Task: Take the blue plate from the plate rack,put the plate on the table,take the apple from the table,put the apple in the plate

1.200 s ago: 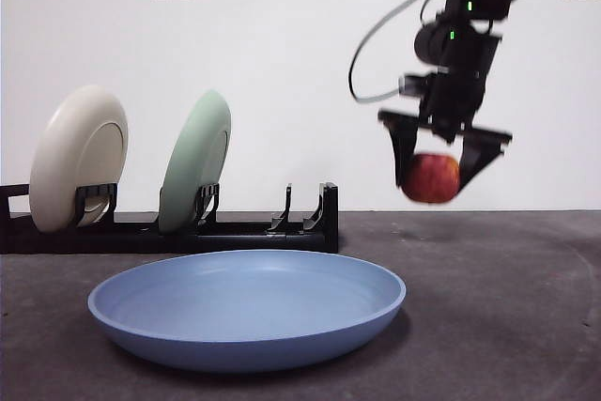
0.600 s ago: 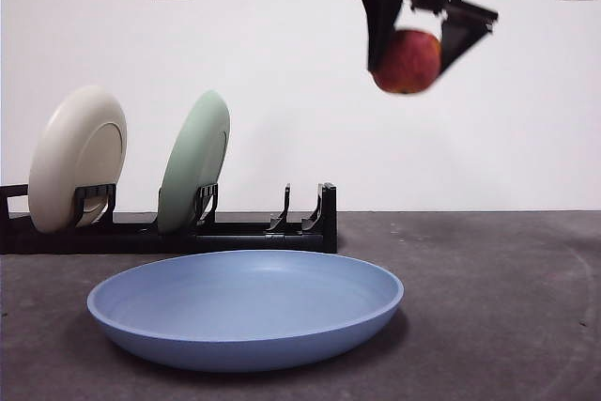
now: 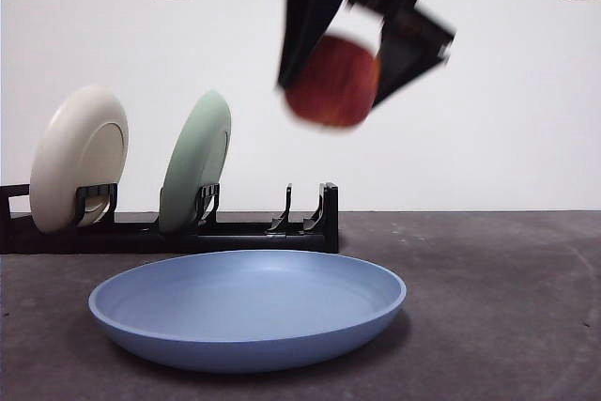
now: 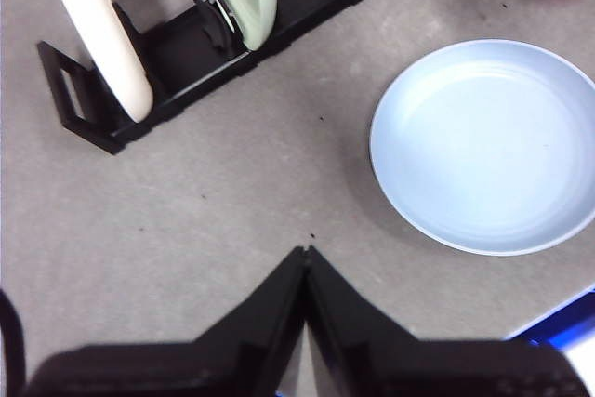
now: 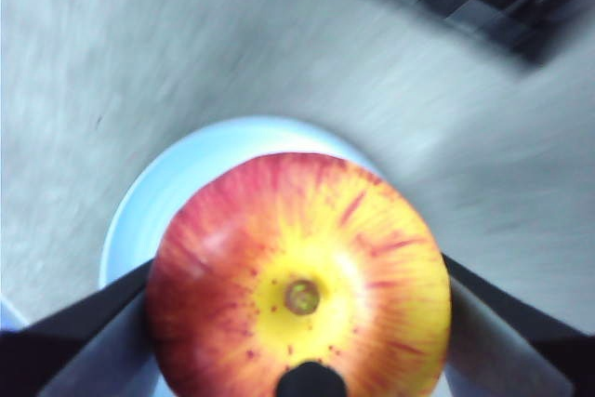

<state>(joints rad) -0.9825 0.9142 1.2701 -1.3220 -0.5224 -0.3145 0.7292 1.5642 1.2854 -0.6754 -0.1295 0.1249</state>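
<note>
Spanning the whole scene, the dark grey bench [image 3: 507, 307] carries the plate rack [image 3: 169, 228] at the back, where a cream plate [image 3: 77, 157] and a pale green plate [image 3: 195, 159] stand in its slots. The blue plate [image 3: 247, 305] lies flat on the bench in front of the rack, so the step in hand appears to be the last one: placing the apple [image 3: 332, 82]. The right end effector [image 3: 349, 39] hangs high over the plate, its jaws clamped on either side of the apple; the right wrist view shows the plate directly beneath the fruit. The next move calls for a straight descent to the plate floor, then release. The left end effector [image 4: 305, 262] waits apart, jaws closed together and holding nothing.
</note>
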